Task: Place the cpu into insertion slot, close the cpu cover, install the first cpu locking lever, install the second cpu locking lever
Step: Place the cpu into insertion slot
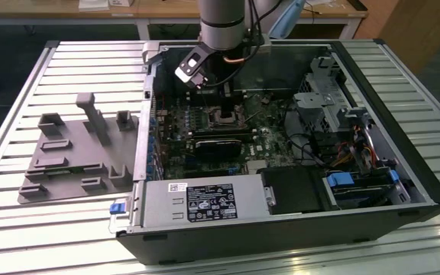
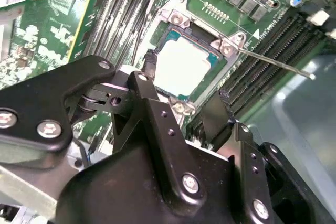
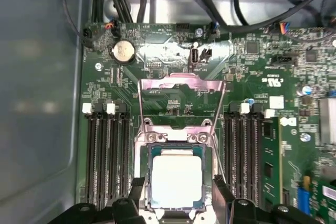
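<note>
The cpu (image 2: 181, 69) is lying flat in its seat. The gripper (image 2: 185, 85) is spread wide astride it and gripping nothing, so imo seating is the thing to check: every edge level inside the insertion slot (image 2: 207, 39), no finger brushing the chip, locking lever (image 2: 278, 64) swung clear.

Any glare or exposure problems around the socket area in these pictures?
First wrist view: the cpu top is blown out white, and the open cpu cover catches a pinkish sheen. Second wrist view: the cpu is washed pale too. Exterior view: the table slats glare, while the case interior sits dim.
</note>
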Tool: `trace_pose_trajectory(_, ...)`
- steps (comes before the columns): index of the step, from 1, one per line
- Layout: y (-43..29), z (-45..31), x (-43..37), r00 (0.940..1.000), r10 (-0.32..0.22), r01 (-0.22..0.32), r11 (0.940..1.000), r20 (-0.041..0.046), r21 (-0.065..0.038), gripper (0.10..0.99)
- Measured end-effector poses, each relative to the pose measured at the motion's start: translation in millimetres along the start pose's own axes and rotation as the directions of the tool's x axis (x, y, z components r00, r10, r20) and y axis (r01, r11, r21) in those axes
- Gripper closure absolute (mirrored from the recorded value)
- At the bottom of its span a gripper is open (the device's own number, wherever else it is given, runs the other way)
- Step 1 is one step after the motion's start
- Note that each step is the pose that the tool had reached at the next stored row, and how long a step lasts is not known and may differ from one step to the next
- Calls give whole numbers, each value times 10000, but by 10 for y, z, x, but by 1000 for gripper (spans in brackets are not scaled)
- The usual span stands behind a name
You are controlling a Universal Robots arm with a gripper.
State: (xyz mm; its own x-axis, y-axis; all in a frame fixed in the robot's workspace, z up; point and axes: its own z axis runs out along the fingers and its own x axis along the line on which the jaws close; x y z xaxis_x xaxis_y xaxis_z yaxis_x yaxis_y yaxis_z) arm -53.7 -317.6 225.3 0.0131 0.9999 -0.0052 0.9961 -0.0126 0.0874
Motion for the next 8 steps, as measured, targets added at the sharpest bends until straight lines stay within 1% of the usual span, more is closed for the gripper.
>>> trace_pose_trajectory(5, 9, -105, 0, 10000, 0, 0, 10000, -1, -1, 475)
trace_pose_trajectory(8, 10, -111, 0, 10000, 0, 0, 10000, -1, -1, 475)
